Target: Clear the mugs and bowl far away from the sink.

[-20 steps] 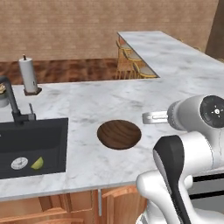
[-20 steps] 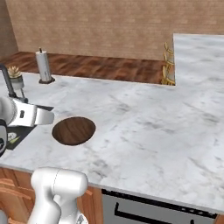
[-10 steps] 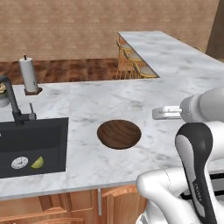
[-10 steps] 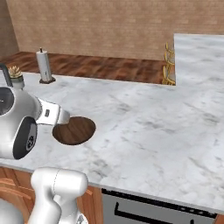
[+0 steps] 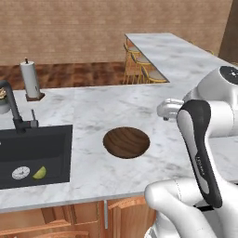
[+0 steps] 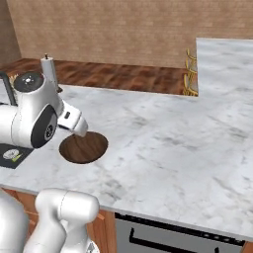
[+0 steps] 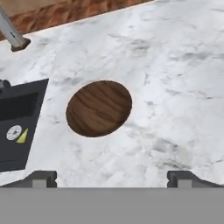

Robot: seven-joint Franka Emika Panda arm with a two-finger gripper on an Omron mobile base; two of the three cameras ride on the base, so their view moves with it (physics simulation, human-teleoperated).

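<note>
1. Dark brown wood-grain bowl (image 5: 126,142) (image 6: 83,147) (image 7: 99,108): wide, shallow, round; sits flat on the white marble counter (image 5: 97,116) (image 6: 168,143) (image 7: 175,87), a short way to the right of the sink, not touching it. Bowl interior bare.
2. Matte black sink (image 5: 32,155) (image 7: 17,122): rectangular basin set into the counter at the left of the left base view. Round silver drain (image 5: 21,173) (image 7: 14,132) on its floor, with a small yellow-green item (image 5: 40,173) (image 7: 22,135) just beside the drain; what it is cannot be told.
3. Black faucet (image 5: 14,109): tall, curved, standing at the back rim of the sink.
4. Gripper (image 7: 112,179): jaws spread wide, nothing between them; the two dark fingertips (image 7: 41,178) show at the bottom of the hand view, well apart, with the bowl ahead of them and the sink off to the left. Hand hangs above the counter, clear of the bowl.
5. Paper towel roll (image 5: 30,80) (image 6: 48,69): white, upright on a dark holder, at the back of the counter behind the sink.
6. Bar stools (image 5: 139,69) (image 6: 190,79): light wood, beside the far arm of the counter.
7. Brick wall (image 5: 93,28) (image 6: 123,24) and wooden floor (image 5: 79,74) (image 6: 123,79) beyond the counter.
</note>
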